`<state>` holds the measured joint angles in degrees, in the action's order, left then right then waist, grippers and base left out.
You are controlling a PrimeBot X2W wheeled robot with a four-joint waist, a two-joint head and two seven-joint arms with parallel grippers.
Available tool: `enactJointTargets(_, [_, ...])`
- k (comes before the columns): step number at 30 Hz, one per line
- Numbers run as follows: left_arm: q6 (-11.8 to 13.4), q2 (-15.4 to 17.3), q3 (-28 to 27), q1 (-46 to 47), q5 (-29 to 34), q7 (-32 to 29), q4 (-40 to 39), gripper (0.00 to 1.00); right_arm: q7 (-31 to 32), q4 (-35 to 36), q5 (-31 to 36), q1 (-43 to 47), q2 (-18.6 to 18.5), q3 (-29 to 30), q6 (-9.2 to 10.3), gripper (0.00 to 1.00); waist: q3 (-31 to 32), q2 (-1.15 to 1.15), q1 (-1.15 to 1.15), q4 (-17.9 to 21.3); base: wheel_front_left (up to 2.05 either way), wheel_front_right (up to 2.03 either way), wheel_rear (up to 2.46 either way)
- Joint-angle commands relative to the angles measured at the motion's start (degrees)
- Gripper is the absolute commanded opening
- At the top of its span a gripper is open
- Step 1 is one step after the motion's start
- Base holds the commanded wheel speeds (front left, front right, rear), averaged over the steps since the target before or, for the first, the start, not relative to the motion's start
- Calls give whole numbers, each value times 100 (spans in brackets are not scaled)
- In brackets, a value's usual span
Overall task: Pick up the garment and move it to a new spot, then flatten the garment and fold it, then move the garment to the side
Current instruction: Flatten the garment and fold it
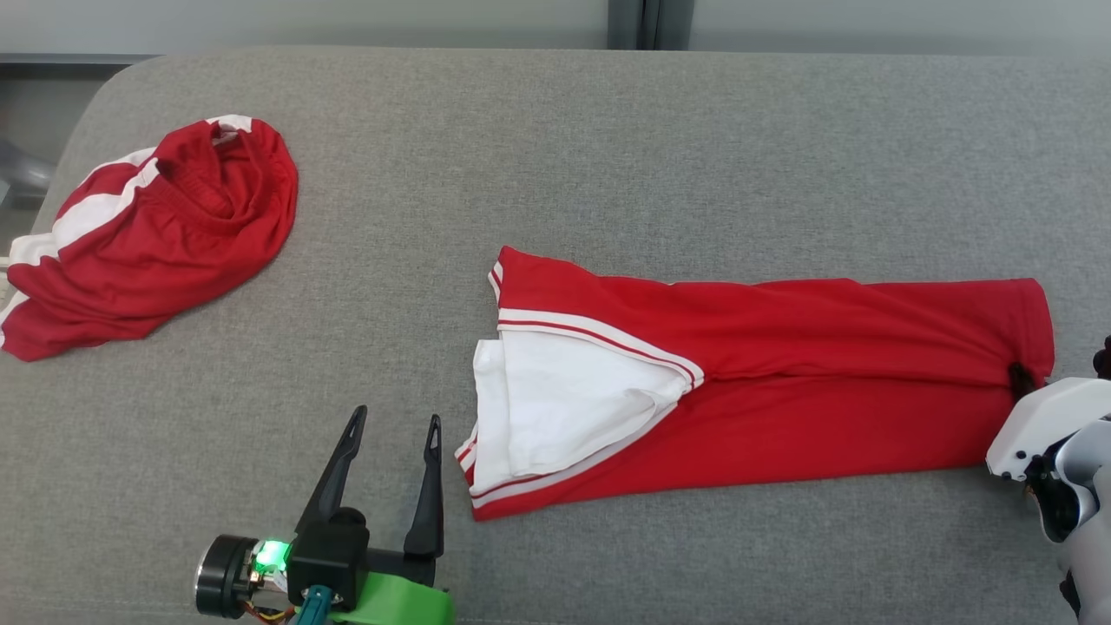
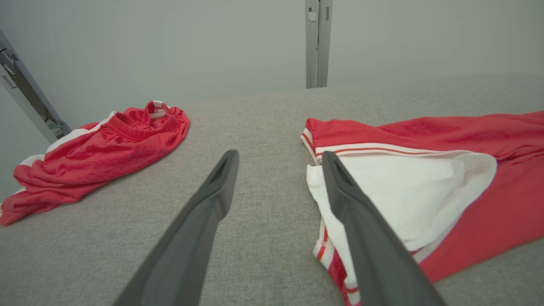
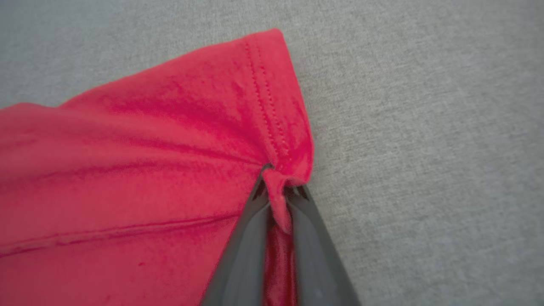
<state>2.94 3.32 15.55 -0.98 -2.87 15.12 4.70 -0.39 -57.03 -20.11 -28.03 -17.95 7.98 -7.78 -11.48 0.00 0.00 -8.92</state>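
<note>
Far left: second garment [image 1: 147,234], crumpled, nothing touching it. Left claw [image 1: 396,417] is spread wide and empty, just beside the white-trimmed end of the garment [image 1: 781,382]. The garment lies centre-right on the grey cloth-covered counter [image 1: 608,156], folded lengthwise. Long axis runs left–right, trimmed end toward the robot's left, stitched hem [image 3: 272,106] toward its right. Right claw [image 3: 280,191] is closed on a small pinch of that hem.

Risk: the pinch is thin and may slip under pull. A one-ended pull would likely drag the layers apart and spoil the fold.
</note>
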Motion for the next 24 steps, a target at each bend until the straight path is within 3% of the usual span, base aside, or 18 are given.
enactJointTargets(1, [-32, 1, -27, 78, 45, 3, -16, 100, 71, -143, 28, 354, -64, -35, 54, 0, -2, 0, 0, 45, 0, 0, 0])
enactJointTargets(14, [-102, 59, -158, 105, 139, 2, -59, 100, 137, 725, 619, -143, -1018, -101, 37, 0, -6, 0, 0, 676, 0, 0, 0])
enactJointTargets(18, [-108, 65, -180, 62, 161, 3, -39, 100, 358, 1310, 643, -164, -1091, -175, 36, 0, 58, 0, 0, 818, 0, 0, 0])
enactJointTargets(24, [-117, 50, -151, -8, 176, 3, -1, 100, 998, 2854, 401, 244, -790, -360, 36, 0, 177, 0, 0, 877, 0, 0, 0])
